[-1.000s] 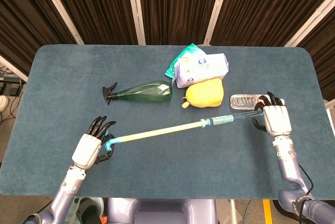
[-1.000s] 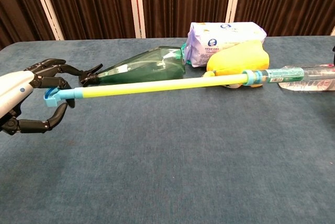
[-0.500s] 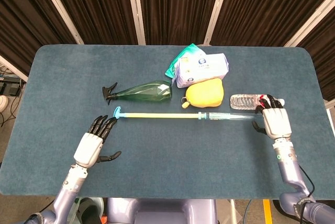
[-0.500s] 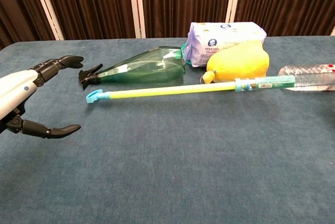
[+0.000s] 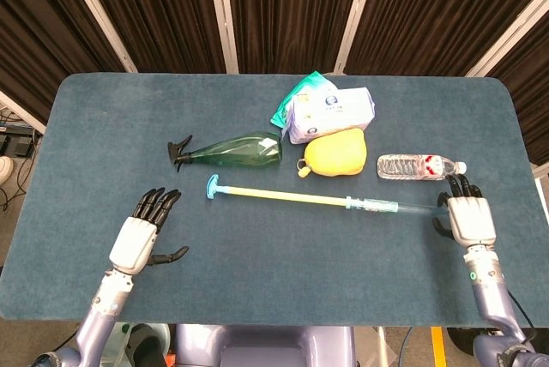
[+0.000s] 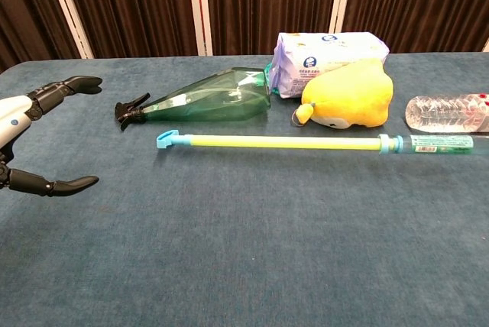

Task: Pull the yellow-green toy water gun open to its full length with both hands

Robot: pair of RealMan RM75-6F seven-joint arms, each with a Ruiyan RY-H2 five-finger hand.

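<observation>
Both robot hands are off the water gun (image 5: 317,200) now, and it lies stretched out along the tabletop (image 5: 257,281), shifted rightward. Behind it sit a green spray bottle (image 5: 236,150), wipes pack (image 5: 328,114), yellow plush (image 5: 336,153) and clear bottle (image 5: 419,166), contents unreadable. Left robot hand (image 5: 139,240) spreads open; right robot hand (image 5: 468,217) is loosely open, beside the barrel's clear tip.

Bright, even overhead light, soft faint shadows, sharp focus, no glare.
</observation>
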